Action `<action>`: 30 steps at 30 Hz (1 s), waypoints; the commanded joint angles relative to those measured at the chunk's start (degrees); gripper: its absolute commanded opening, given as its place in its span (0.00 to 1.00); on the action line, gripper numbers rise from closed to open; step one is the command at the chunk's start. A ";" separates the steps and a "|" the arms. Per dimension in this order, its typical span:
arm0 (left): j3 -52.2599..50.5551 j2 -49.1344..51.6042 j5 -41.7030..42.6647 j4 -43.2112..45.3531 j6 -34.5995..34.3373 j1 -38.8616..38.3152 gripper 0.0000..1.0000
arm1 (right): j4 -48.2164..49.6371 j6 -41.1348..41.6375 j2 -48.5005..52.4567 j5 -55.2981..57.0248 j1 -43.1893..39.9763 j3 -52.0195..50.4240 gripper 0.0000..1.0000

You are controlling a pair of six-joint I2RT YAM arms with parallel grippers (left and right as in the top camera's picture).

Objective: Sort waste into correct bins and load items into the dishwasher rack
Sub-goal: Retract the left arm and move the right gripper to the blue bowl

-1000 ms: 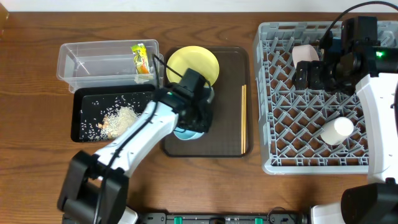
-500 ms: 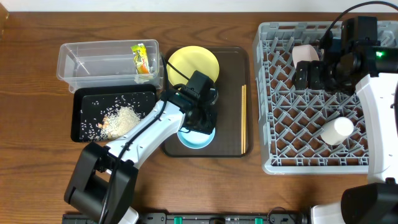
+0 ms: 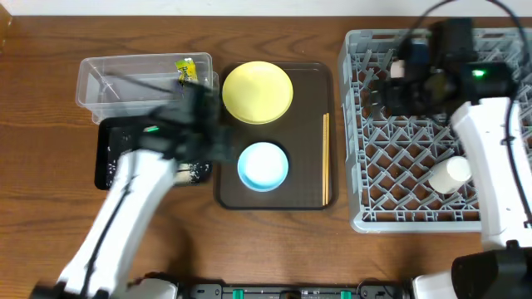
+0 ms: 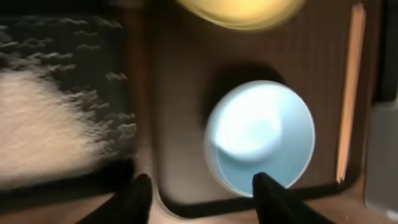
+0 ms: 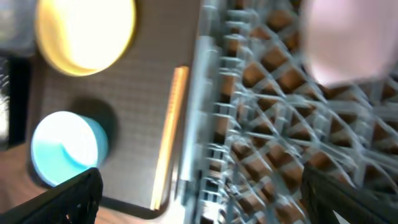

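On the brown tray (image 3: 309,100), blue bowl (image 3: 263,165) looks light, rigid, slick; pinch its rim. Left hand (image 4: 202,186) wide, empty; right hand (image 5: 200,180) wide, empty too.

Serving tray (image 3: 307,124) carries plate (image 3: 258,92) behind bowl (image 3: 263,165), chopsticks (image 3: 325,158) rightmost; rack (image 3: 349,124) lies right of it, tub (image 3: 125,83) and shallow tray (image 3: 106,166) left

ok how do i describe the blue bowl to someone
Find the dark brown serving tray left of the big grey rack. On it, nearer the robot than the yellow plate, sits the light blue bowl. It is the only blue dish, and deeper than the flat plate.
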 commanded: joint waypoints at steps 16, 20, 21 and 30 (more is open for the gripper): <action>0.31 -6.40 -1.25 -8.02 -5.42 24.68 0.73 | 3.98 4.46 14.43 -0.79 22.88 0.17 0.79; 0.31 -6.40 -1.25 -8.02 -5.42 24.68 0.73 | 4.57 5.22 19.50 -0.76 25.55 0.17 0.72; 0.31 -6.38 -1.25 -8.02 -5.42 24.68 0.73 | 4.63 5.25 20.74 -0.76 26.05 0.17 0.70; 0.31 -6.36 -1.27 -8.02 -5.42 24.68 0.73 | 5.18 6.95 28.57 -0.33 26.97 0.17 0.44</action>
